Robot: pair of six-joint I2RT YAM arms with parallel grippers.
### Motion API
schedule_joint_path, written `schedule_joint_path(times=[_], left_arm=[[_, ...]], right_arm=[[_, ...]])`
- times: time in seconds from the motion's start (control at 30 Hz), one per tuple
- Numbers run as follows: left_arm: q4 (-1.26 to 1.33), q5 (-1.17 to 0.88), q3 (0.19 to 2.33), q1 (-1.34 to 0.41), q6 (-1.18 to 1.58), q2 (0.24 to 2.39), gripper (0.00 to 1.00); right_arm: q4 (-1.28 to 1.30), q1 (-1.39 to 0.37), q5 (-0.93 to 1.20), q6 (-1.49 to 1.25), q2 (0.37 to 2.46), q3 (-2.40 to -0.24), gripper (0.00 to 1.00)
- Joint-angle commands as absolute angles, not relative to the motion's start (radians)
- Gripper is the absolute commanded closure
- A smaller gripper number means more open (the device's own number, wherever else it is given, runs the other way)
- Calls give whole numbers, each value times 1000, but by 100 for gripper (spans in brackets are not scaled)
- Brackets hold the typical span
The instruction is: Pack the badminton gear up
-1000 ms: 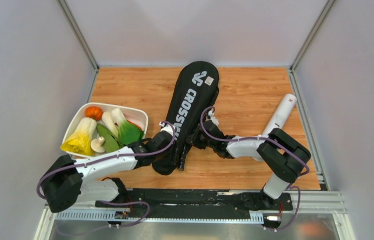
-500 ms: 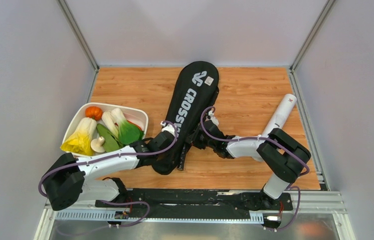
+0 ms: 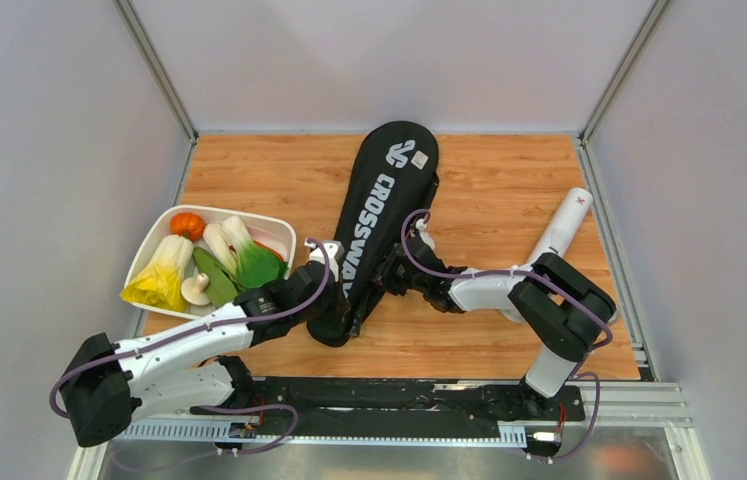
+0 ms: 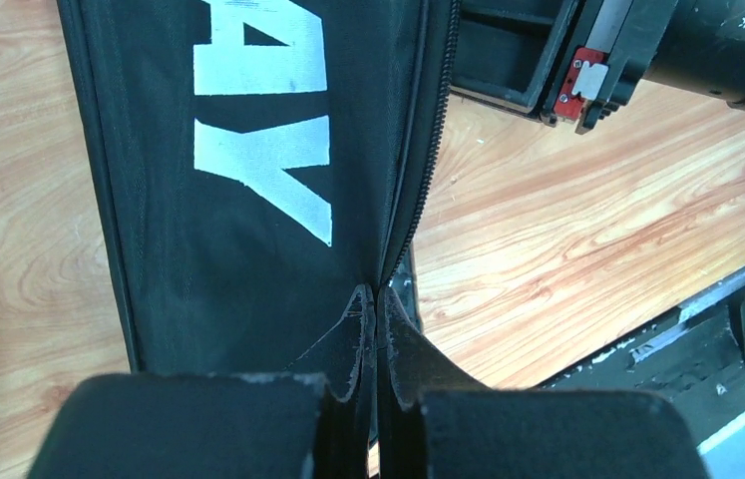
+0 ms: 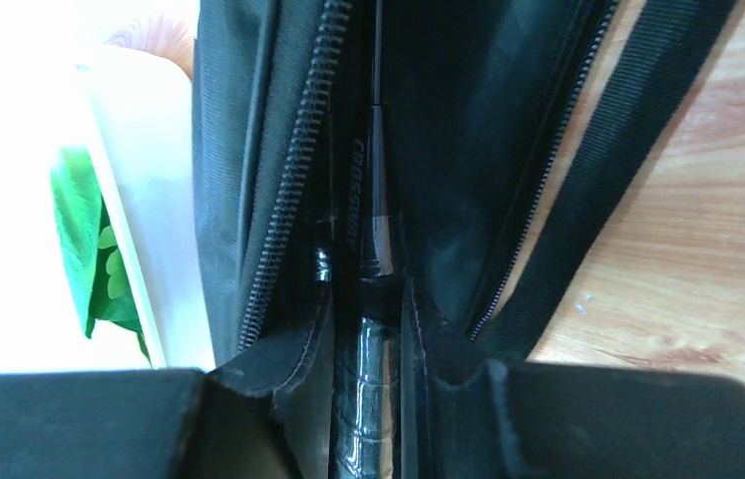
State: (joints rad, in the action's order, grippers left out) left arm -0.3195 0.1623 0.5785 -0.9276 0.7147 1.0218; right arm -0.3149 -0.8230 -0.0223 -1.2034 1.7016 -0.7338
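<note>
Abt halfway imo: racket (image 5: 373, 235) in unzipped bag (image 3: 374, 215) mid-tabletop (image 3: 489, 190), right gripper (image 5: 368, 289) clamped on its handle, left gripper (image 4: 375, 319) pinching bag's 6 o'clock end; tube (image 3: 564, 225) at 3 o'clock not yet packed.

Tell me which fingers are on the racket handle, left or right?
The right gripper: its fingers straddle the glossy black racket handle inside the open bag. The left gripper pinches only bag fabric beside the zipper.
</note>
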Motion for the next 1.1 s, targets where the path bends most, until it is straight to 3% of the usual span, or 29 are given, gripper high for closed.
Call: schedule_joint_path(times=[0.0, 0.17, 0.73, 1.07], left_arm=[[-297, 88, 532, -936, 776, 983, 100], [-229, 44, 485, -936, 816, 973, 100], [-103, 6, 381, -939, 914, 917, 100], [22, -43, 344, -945, 952, 936, 100]], right_arm=[[-392, -782, -59, -1306, 1727, -796, 100], [-442, -757, 30, -1366, 1753, -794, 100], [-414, -744, 1, -1489, 1801, -845, 100], [-526, -746, 22, -1580, 1842, -785, 100]])
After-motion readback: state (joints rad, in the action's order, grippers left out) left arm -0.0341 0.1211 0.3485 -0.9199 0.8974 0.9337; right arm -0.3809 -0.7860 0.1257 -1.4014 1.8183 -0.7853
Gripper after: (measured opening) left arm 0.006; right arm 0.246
